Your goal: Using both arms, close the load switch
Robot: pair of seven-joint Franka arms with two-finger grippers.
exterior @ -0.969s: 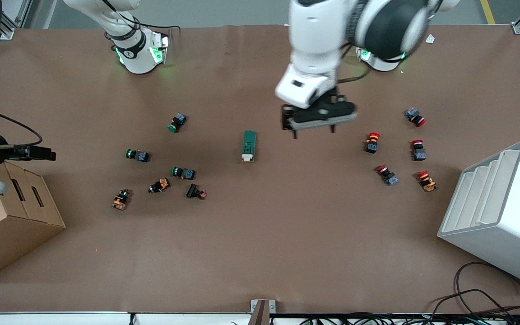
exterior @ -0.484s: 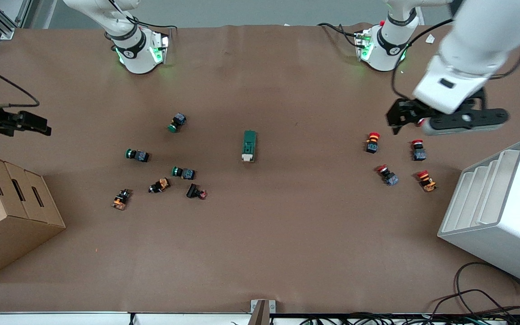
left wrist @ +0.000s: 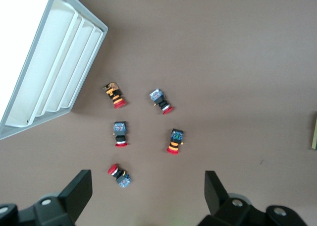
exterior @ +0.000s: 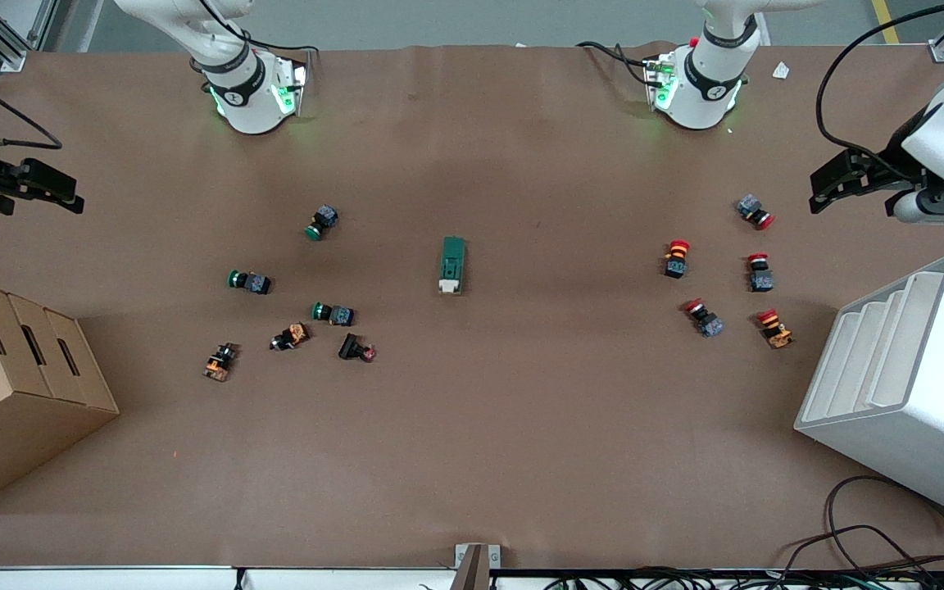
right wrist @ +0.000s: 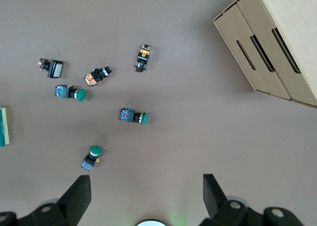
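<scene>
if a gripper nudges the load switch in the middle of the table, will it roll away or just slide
The load switch would most likely slide, not roll: it is a flat-sided rectangular block lying lengthwise on the brown table cover. It looks rigid, so it should not flex. A push at its cream lever end might turn it, or move the lever. Both grippers, left and right, are open and well away.
</scene>
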